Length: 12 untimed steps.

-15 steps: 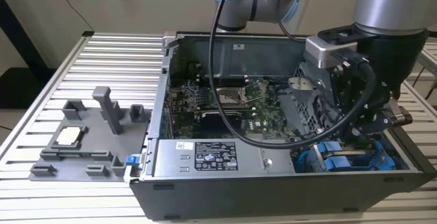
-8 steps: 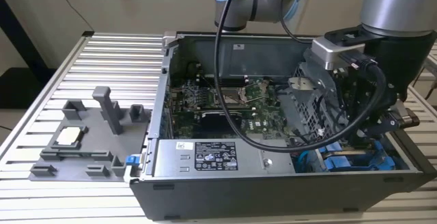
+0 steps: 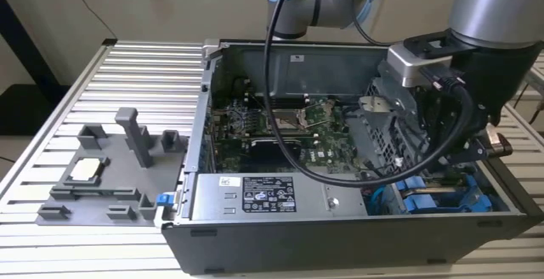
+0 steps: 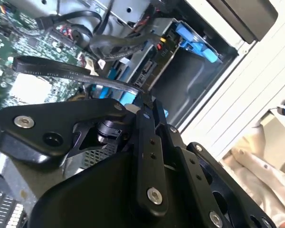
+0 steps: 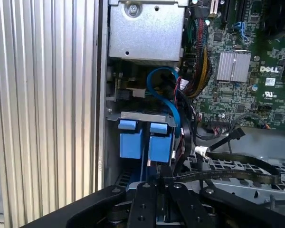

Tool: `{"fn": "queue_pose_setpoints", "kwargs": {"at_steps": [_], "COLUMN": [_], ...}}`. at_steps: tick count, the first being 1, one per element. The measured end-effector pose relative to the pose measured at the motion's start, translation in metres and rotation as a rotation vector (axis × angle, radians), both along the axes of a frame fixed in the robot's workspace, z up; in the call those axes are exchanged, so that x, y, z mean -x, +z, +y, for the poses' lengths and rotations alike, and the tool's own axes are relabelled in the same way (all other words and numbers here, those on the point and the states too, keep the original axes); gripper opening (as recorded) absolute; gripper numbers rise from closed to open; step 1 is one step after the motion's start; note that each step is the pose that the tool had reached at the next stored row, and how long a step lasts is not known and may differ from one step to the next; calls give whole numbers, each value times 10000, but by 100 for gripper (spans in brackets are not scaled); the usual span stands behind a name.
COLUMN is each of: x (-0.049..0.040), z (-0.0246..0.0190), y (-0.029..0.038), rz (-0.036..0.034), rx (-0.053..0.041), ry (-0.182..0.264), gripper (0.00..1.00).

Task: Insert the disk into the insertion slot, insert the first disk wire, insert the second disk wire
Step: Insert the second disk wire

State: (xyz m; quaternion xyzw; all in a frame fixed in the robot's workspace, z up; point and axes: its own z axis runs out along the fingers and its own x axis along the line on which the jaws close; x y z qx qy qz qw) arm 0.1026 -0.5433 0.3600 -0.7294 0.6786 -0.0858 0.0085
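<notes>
A: Ribbed metal table (image 3: 102, 88) carries the open computer case (image 3: 340, 241). Where is the disk?

B: Blue-framed disk (image 5: 131, 140) sits in the drive cage (image 3: 383, 126) at the exterior view's right. Gripper (image 5: 154, 183) fingers pressed together on a flat black cable (image 5: 228, 175).

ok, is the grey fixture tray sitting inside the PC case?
No. In the exterior view the grey fixture tray lies on the slatted table outside the PC case, on the exterior view's left.

The arm (image 3: 493, 18) reaches steeply down, its claw (image 5: 154, 187) with fingers drawn close together.
</notes>
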Motion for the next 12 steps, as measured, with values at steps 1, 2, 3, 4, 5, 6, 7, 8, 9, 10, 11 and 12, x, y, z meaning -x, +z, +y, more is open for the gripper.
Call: {"fn": "queue_pose_setpoints", "kwargs": {"at_steps": [1, 2, 3, 4, 5, 6, 7, 8, 9, 10, 11, 12], "x": [0, 0, 0, 0, 0, 0, 0, -1, -3, -4, -6, -8], "z": [-1, -1, -1, -1, -1, -6, -15, -26, -39, -53, -72, -89], "y": [0, 0, 0, 0, 0, 0, 0, 0, 0, 0, 0, 0], "rz": [0, 0, 0, 0, 0, -1, 0, 6, 16, 32, 61, 87], "rx": [-120, -240, -366, -490, -611, -696, -718, -719, -720, -720, -720, -720], "ry": [-22, -44, -68, -92, -115, -134, -147, -160, -168, -174, -179, -181], "gripper": [16, 16, 16, 16, 16, 16, 16, 16, 16, 16, 16, 16]}}
